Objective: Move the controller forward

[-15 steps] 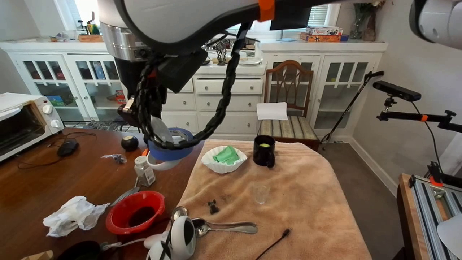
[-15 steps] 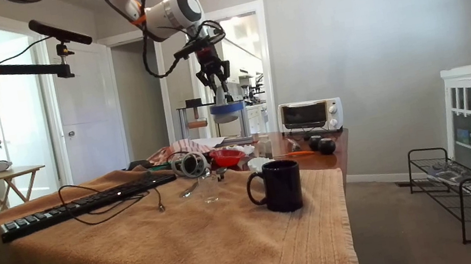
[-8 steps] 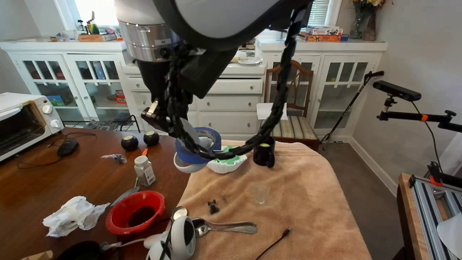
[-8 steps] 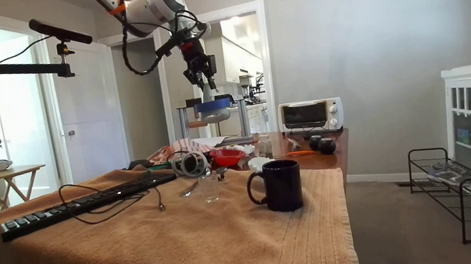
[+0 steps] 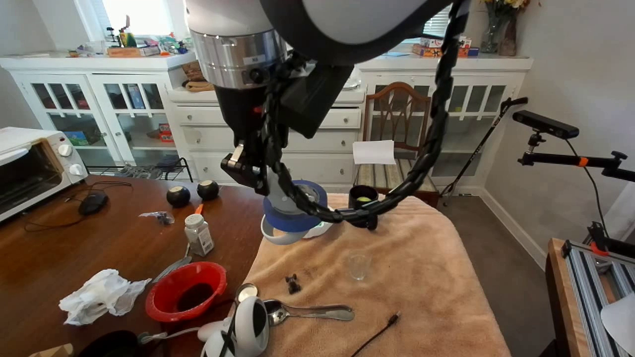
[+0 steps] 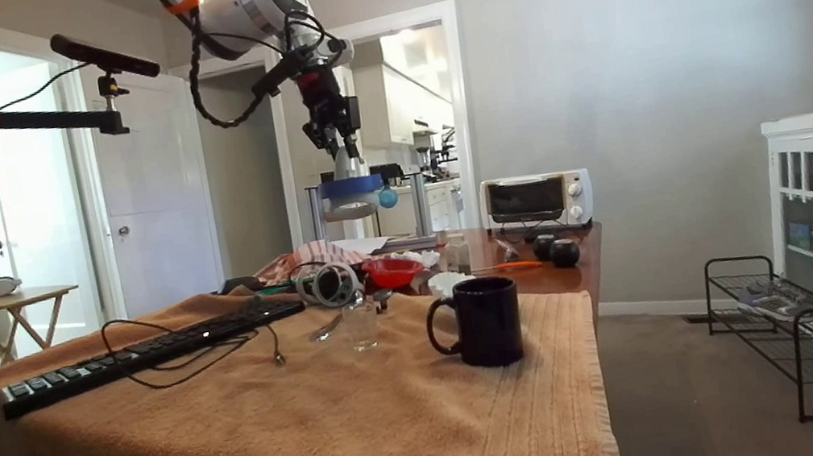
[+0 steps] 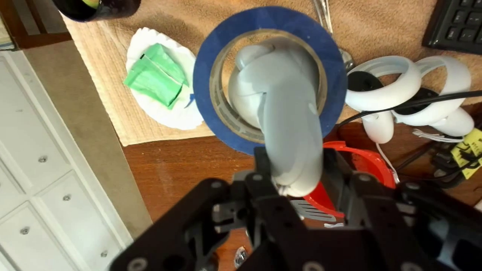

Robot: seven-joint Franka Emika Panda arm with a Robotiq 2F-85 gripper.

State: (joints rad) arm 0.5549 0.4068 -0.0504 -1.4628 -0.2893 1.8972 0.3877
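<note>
My gripper (image 7: 296, 160) is shut on the handle of the pale grey-lavender controller (image 7: 292, 113) and holds it in the air, handle up. A blue ring like a tape roll (image 7: 205, 75) hangs around the controller. In both exterior views the controller's white ring shows below the blue roll (image 5: 285, 222) (image 6: 351, 186), as at its lower part (image 5: 282, 238) (image 6: 352, 210). The gripper's fingers (image 6: 346, 154) stand above it. In the wrist view it hangs over the edge where the towel meets the wooden table. Part of the controller is hidden by the roll and cable.
A white dish (image 7: 175, 116) with a green packet and a black mug (image 6: 488, 321) stand on the towel (image 6: 373, 429). Other white controllers (image 7: 376, 96), a red bowl (image 5: 211, 275), a shaker (image 5: 198, 237), spoons (image 5: 322, 311), a clear glass (image 6: 361, 325) and a keyboard (image 6: 149, 354) lie around.
My gripper has carried the controller and the blue roll sideways from over the wooden table toward the towel, and now they overlap the white dish in an exterior view. The grip is unchanged.
</note>
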